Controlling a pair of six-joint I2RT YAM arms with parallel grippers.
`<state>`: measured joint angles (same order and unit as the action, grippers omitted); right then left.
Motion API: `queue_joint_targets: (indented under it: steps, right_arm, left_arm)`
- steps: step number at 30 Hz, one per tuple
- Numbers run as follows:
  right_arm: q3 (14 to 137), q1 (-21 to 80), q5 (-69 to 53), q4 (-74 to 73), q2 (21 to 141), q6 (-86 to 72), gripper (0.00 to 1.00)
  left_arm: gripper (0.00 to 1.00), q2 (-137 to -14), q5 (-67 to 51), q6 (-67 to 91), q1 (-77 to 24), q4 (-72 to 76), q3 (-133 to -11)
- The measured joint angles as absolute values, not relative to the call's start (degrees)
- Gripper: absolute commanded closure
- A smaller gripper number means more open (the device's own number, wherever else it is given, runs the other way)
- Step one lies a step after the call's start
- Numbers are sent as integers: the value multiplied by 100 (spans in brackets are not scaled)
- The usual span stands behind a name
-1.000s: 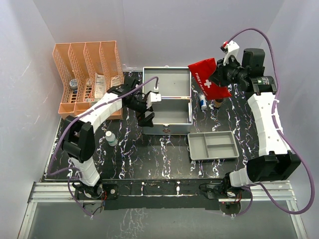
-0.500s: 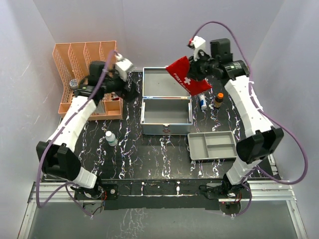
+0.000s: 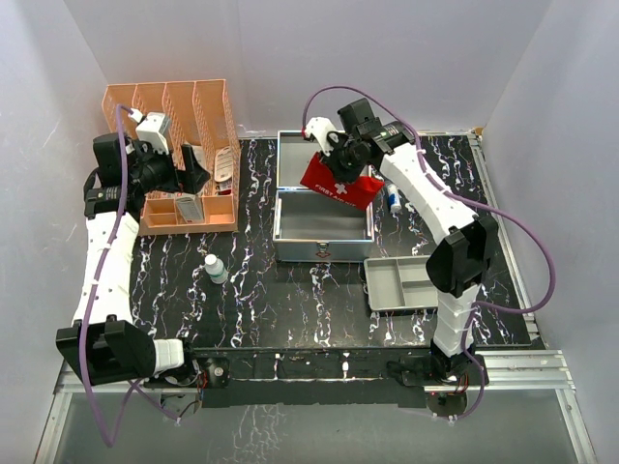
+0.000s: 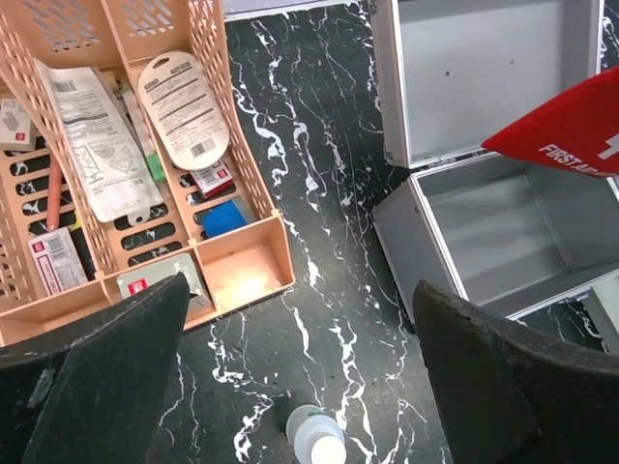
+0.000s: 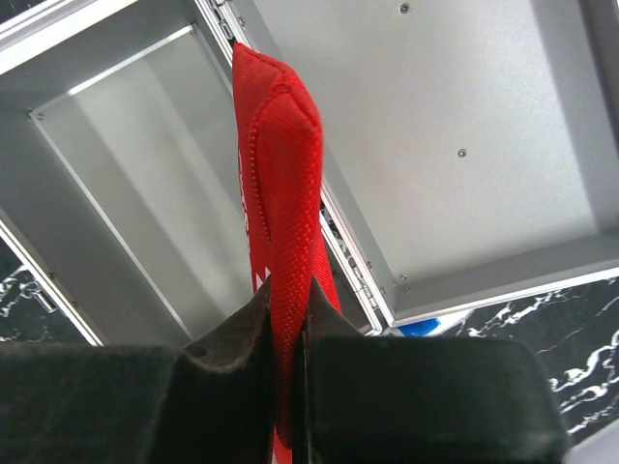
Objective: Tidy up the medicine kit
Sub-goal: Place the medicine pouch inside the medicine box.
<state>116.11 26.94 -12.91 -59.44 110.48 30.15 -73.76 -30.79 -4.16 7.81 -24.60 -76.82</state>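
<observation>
Near side of counter (image 3: 290, 309): grey divided tray (image 3: 413, 282) to the right, small white bottle (image 3: 215, 269) to the left. Behind them, mid-counter: medicine kit (image 3: 322, 249), lid swung back, base open upward. Right claw (image 5: 288, 329) clenched on red first-aid pouch (image 3: 338, 186); pouch hangs edge-down above the kit's hinge line. Far left: left claw (image 3: 191, 176) spread wide, holding nothing, above orange rack (image 3: 189, 224) of packets.
</observation>
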Motion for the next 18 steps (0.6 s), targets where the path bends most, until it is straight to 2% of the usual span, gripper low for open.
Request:
queue_joint_targets:
  steps: [9,18]
  right_arm:
    - [11924,2945,-1280,-6420,11102,3883,100]
    - [11939,3468,-1472,-6840,11233,4018,100]
  left_arm:
    - [1,-7393,-3277,-213,847,-2362,-7487]
    - [1,-7590,-3498,-108,895,-2075,-7474]
